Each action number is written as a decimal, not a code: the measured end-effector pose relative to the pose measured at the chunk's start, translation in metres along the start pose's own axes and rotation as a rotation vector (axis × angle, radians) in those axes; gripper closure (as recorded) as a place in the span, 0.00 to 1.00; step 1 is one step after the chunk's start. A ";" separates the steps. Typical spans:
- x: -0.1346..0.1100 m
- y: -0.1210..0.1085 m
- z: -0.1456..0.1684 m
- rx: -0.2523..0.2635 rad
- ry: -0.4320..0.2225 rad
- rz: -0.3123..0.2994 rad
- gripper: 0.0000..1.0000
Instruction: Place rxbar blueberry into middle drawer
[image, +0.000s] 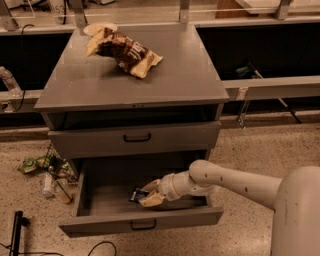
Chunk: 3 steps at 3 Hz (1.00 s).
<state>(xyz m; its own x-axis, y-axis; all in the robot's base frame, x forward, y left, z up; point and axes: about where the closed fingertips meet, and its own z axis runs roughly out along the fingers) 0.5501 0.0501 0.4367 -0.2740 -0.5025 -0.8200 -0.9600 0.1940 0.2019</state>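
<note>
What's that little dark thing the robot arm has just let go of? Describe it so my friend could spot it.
Find the grey cabinet, then its pulled-out lower drawer. Inside, under the gripper lies a small flat snack bar in a dark wrapper, unlike the big brown bag on top.

high front view — gripper (145, 195) in drawer (100, 226)
</note>
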 end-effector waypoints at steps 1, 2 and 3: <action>0.008 -0.005 0.004 0.031 0.004 0.041 0.05; 0.008 -0.008 0.000 0.062 -0.006 0.067 0.00; -0.002 -0.001 -0.023 0.078 -0.057 0.086 0.15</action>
<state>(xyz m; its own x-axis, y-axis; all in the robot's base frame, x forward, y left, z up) 0.5502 0.0315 0.4509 -0.3494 -0.4327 -0.8311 -0.9251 0.3001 0.2327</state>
